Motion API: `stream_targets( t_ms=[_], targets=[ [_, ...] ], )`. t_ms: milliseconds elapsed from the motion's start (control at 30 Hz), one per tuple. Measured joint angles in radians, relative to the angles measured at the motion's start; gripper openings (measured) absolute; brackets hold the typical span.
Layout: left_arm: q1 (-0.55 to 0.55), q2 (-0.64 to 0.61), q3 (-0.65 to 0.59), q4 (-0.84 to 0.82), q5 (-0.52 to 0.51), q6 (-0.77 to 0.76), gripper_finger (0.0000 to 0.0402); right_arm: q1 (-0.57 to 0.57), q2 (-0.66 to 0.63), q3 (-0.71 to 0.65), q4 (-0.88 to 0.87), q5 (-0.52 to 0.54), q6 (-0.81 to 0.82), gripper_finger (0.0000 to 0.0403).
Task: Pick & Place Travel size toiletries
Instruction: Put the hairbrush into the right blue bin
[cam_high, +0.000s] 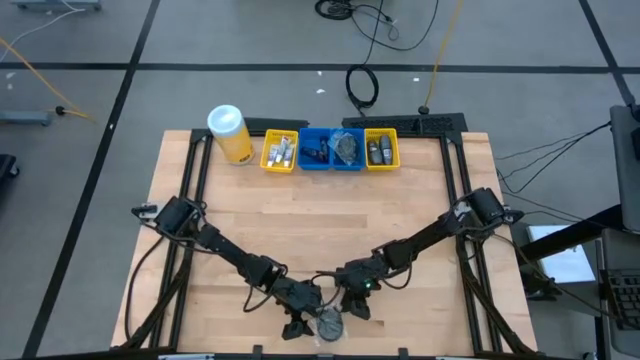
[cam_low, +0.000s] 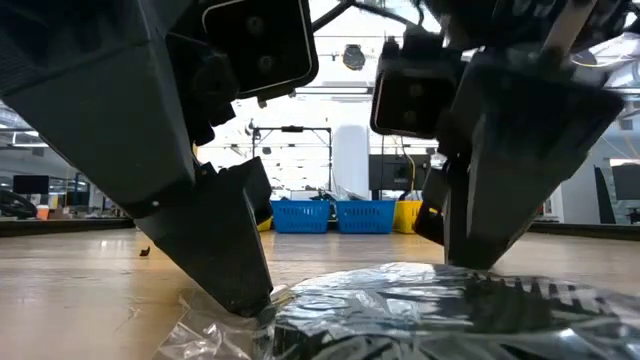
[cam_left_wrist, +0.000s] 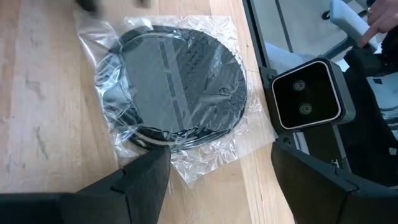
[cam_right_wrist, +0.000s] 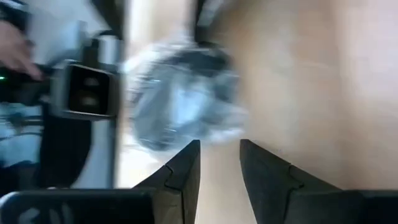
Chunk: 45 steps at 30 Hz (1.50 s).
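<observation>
A travel-size toiletry, a black round puff sealed in a clear plastic bag (cam_high: 328, 324), lies flat on the wood at the table's near edge. The left wrist view shows the puff (cam_left_wrist: 180, 87) large, just ahead of my left gripper (cam_left_wrist: 221, 174). That gripper is wide open and points down, with a corner of the bag between its fingers. My right gripper (cam_right_wrist: 219, 155) hovers on the bag's right side (cam_high: 352, 305), open by a narrow gap with nothing in it. The bag (cam_right_wrist: 180, 93) shows blurred ahead of it. The other toiletries sit in the far bins. My left gripper comes at the bag from above, slanting. One fingertip (cam_low: 245, 295) stands right at the bag's clear loose edge (cam_low: 215, 318), beside the puff. I cannot tell whether it touches the plastic. The bag lies flat on the table.
A row of yellow (cam_high: 279, 152) and blue bins (cam_high: 332, 150) holding small items stands at the far edge, with a tall yellow canister (cam_high: 230, 133) to its left. The low camera (cam_left_wrist: 308, 93) stands just off the near edge by the bag. A person's hand (cam_left_wrist: 379, 18) shows beyond the table.
</observation>
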Motion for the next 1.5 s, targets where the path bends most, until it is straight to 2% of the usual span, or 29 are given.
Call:
stream_targets(
  t_ms=[100,200,367,700,833,1033,1267,1500],
  targets=[
    [-0.001,0.0,0.0,-0.001,0.001,0.0,0.0284,-0.023,-0.028,-0.001,-0.105,0.007,-0.022,0.0105],
    [-0.001,0.0,0.0,0.0,0.0,0.005,0.0284,-0.037,-0.042,-0.001,-0.133,-0.008,-0.007,0.0104],
    [-0.002,0.0,-0.001,0.0,-0.007,0.014,0.0284,-0.026,-0.045,-0.001,0.015,-0.059,0.002,0.0104],
    [0.015,0.002,-0.002,0.019,-0.016,0.061,0.0284,-0.008,-0.018,-0.001,0.066,-0.032,0.069,0.0104],
    [0.023,0.002,-0.002,0.021,-0.026,0.064,0.0284,-0.001,-0.005,-0.001,0.137,-0.045,0.091,0.0104],
    [0.025,0.002,-0.002,0.021,-0.038,0.072,0.0284,0.007,-0.002,-0.001,0.143,-0.066,0.097,0.0105],
    [0.022,0.002,-0.002,0.017,-0.038,0.063,0.0284,0.01,-0.011,0.001,0.0,-0.044,0.098,0.0105],
    [0.002,0.002,0.0,-0.001,-0.069,0.036,0.0284,0.011,-0.013,0.001,-0.047,-0.061,0.127,0.0105]
  ],
)
